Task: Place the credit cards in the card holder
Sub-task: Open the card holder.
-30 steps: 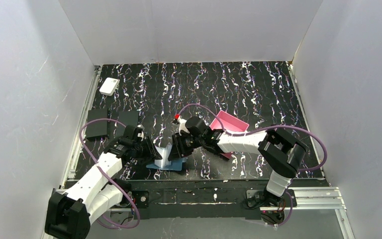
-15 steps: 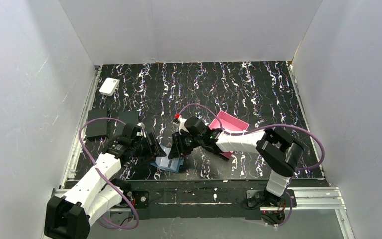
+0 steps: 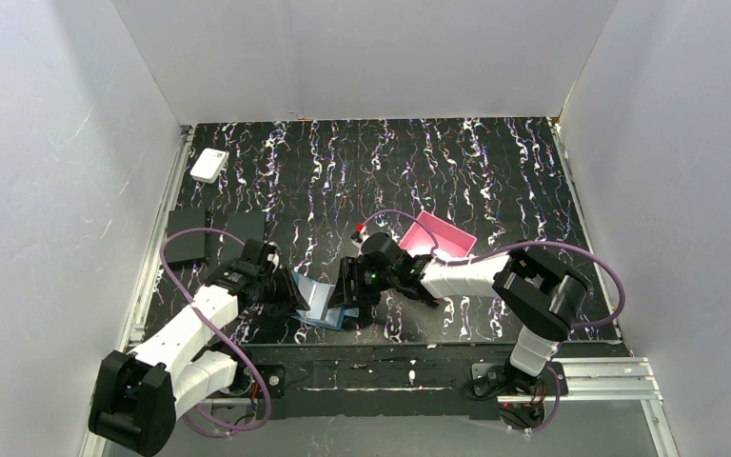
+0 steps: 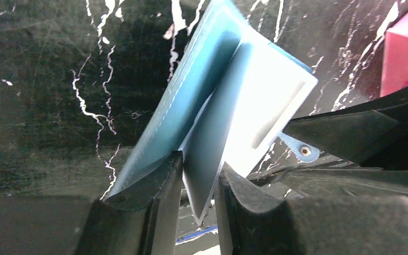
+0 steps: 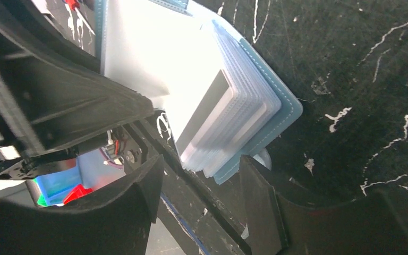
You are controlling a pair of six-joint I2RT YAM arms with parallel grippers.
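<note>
Teal card holder (image 3: 322, 303) stood open at the near edge of the bench (image 3: 495, 171), left gripper (image 4: 196, 183) with jaws pinching one pale inner leaf, right gripper (image 5: 199, 170) with jaws spread over the pockets, where a grey credit card (image 5: 204, 114) sat.

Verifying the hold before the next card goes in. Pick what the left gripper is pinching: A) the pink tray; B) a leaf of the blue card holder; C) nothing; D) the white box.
B: in the left wrist view the left gripper is closed on a pale inner leaf of the card holder, one finger on each side of it.
</note>
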